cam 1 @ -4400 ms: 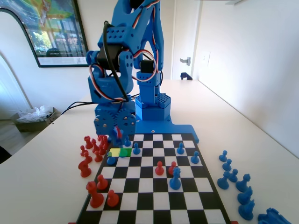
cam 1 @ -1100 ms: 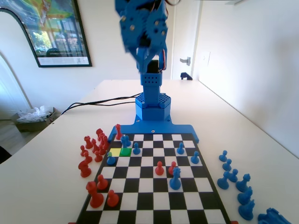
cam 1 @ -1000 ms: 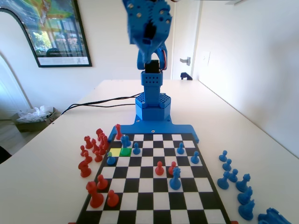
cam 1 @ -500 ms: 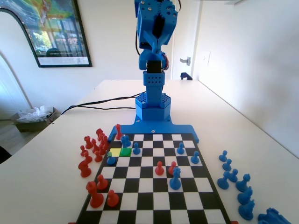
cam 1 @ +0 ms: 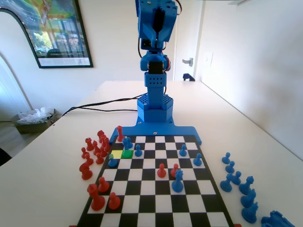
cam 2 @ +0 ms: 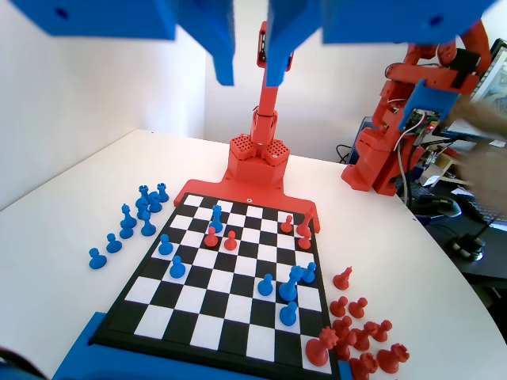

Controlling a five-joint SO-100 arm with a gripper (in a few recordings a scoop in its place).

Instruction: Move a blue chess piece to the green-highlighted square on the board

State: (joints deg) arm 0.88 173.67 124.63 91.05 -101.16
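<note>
Room: white walls, a framed picture on the left wall in the fixed view; a white desk (cam 1: pixel 57 189) carries the board (cam 1: pixel 156 189).
Arm: raised high above its base at the far end of the fixed view, well clear of all pieces.
Tool: seen from the wrist view, the tool (cam 2: pixel 247 75) hangs from the top edge with jaws nearly shut and nothing between them.
Green square: the green-highlighted square (cam 1: pixel 127 153) lies near the board's far left corner in the fixed view, just right of a pale yellow square (cam 1: pixel 116 154); a blue piece stands on it.
Blue chess piece: a small blue pawn (cam 1: pixel 128 143) stands on the square just behind the green one, nearest to it; others stand just to the right (cam 1: pixel 138 151) and to the near left (cam 1: pixel 112 161). The one meant is on the green square.
Other pieces: red pieces (cam 1: pixel 94 150) are clustered off the board's left edge, spare blue pieces (cam 1: pixel 236 182) off its right edge.
Step (judged): target appears filled; the arm is parked high, so the piece has already been placed.
Next move (judged): staying clear, as the green square is already filled.
</note>
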